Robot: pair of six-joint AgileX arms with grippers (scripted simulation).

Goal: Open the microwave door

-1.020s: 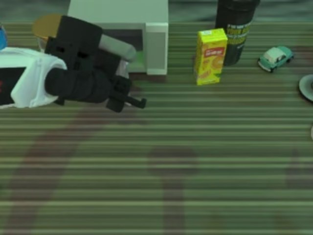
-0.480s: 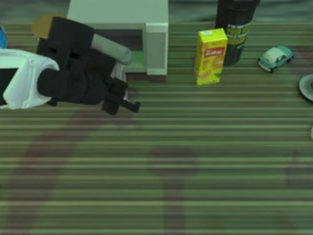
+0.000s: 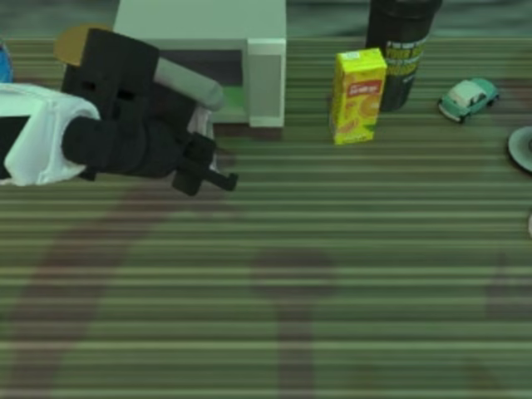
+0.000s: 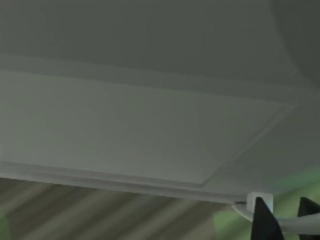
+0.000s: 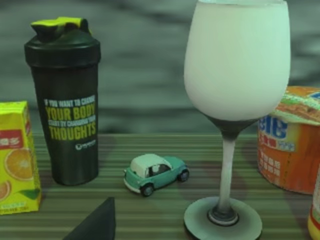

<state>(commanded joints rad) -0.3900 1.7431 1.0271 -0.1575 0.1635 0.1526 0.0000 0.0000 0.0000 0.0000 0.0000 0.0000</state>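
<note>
The pale grey-white microwave stands at the back left of the table. Its dark cavity lies exposed beside the narrow panel. The microwave door is swung out toward the left and mostly hidden under my left arm in the top view; only a pale strip of it shows. My left gripper is shut on the door's pale handle, in front of the oven. My right arm is outside the top view; only one dark fingertip shows in its wrist view.
A yellow carton, a black shaker bottle and a teal toy car stand right of the oven. A wine glass and an orange tub are at the far right. A brown disc sits back left.
Over the last second my left gripper moved a little to the left with the handle, swinging the door wider. It has held still for the last half second.
</note>
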